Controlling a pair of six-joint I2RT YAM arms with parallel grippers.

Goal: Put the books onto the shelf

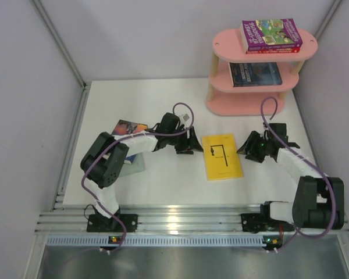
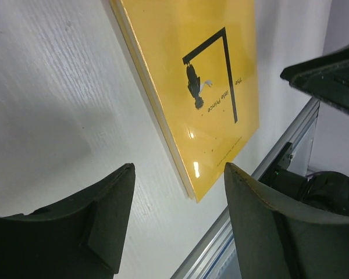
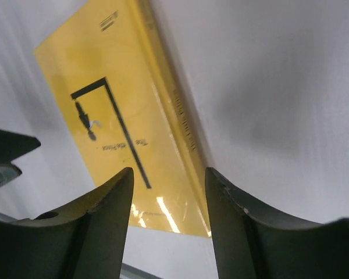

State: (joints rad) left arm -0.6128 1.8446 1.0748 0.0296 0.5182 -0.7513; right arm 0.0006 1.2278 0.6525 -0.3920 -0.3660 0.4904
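A yellow book [image 1: 221, 157] with a black line drawing lies flat on the white table between my two grippers. My left gripper [image 1: 189, 143] hangs open just off its left edge; in the left wrist view the yellow book [image 2: 203, 87] lies ahead of the open left gripper [image 2: 179, 174]. My right gripper [image 1: 249, 148] is open at the book's right edge, and the right wrist view shows the yellow book [image 3: 122, 128] beyond the open right gripper [image 3: 168, 174]. Neither gripper holds anything. The pink shelf [image 1: 221, 47] stands at the back right, with a purple-green book [image 1: 270, 33] on its top board and a dark navy book [image 1: 255, 74] on the middle board.
Two more books lie under the left arm: a colourful one [image 1: 130, 127] and a pale one [image 1: 138, 164]. A red book's edge [image 1: 273, 50] shows beneath the purple-green one. An aluminium rail [image 1: 186, 220] runs along the near table edge. Grey walls close in both sides.
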